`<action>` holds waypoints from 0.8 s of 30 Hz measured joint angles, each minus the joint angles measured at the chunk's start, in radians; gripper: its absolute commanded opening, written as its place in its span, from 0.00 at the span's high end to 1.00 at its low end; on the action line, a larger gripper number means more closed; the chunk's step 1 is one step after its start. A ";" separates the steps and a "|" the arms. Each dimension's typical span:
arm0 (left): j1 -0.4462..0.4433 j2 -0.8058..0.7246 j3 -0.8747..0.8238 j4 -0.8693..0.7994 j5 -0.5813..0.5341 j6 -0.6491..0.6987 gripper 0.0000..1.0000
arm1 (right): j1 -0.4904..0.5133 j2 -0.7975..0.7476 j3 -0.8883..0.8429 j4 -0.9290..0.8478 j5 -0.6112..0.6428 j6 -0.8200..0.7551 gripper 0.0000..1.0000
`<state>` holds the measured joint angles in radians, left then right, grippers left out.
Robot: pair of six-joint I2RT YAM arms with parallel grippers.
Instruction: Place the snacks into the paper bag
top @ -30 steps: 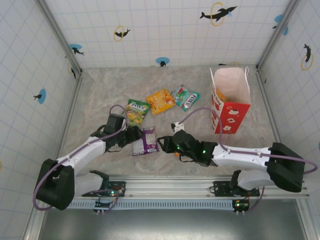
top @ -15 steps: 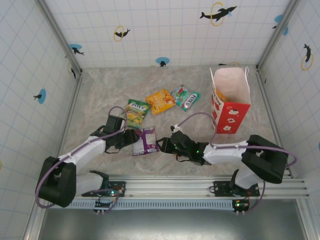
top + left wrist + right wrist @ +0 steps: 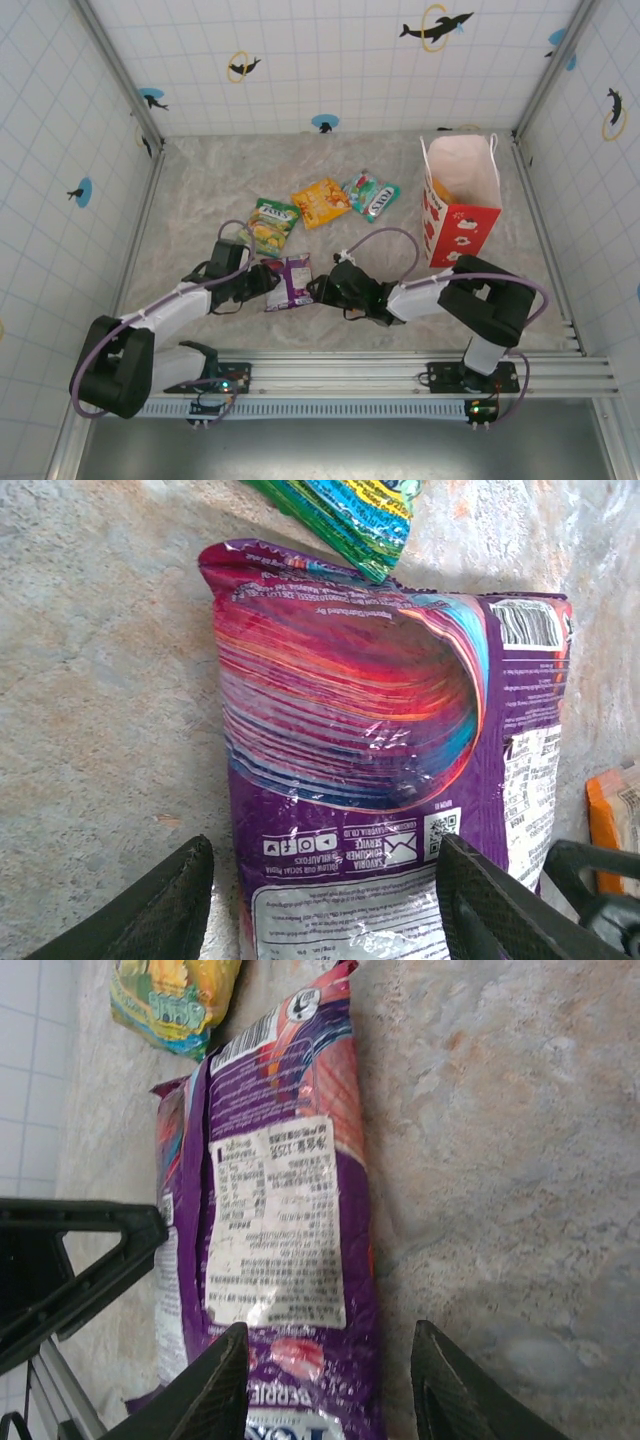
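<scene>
Both pincers, left and right, gape over purple packet edges (bare tabletop beside).

Place: we take this for a robot test cell in a lab, not a home or a shop.
Walls: we see white gridded panels on three sides, dotted with dolphin stickers.
Frame: we see bare metal posts at the corners and a metal rail along the near edge.
Desk: we see a mottled, stone-look desk boxed in by the panels.
Machines: we see a left arm and a right arm bolted at the rail, trailing purple cable.
</scene>
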<state>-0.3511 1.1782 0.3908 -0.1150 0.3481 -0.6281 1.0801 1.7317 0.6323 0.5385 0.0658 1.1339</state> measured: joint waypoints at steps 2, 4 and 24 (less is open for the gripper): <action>0.004 -0.005 -0.016 0.032 0.015 -0.002 0.39 | -0.002 0.023 0.013 0.009 -0.013 0.003 0.60; 0.009 -0.010 -0.038 0.074 0.035 -0.007 0.39 | -0.002 0.042 0.027 0.011 -0.023 0.006 0.63; 0.048 -0.026 -0.222 0.414 0.203 -0.115 0.59 | -0.002 0.102 0.065 0.041 -0.065 0.026 0.73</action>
<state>-0.3035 1.1522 0.1684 0.2985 0.5514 -0.7429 1.0779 1.8339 0.6971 0.5793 0.0006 1.1603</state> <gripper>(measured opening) 0.446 0.267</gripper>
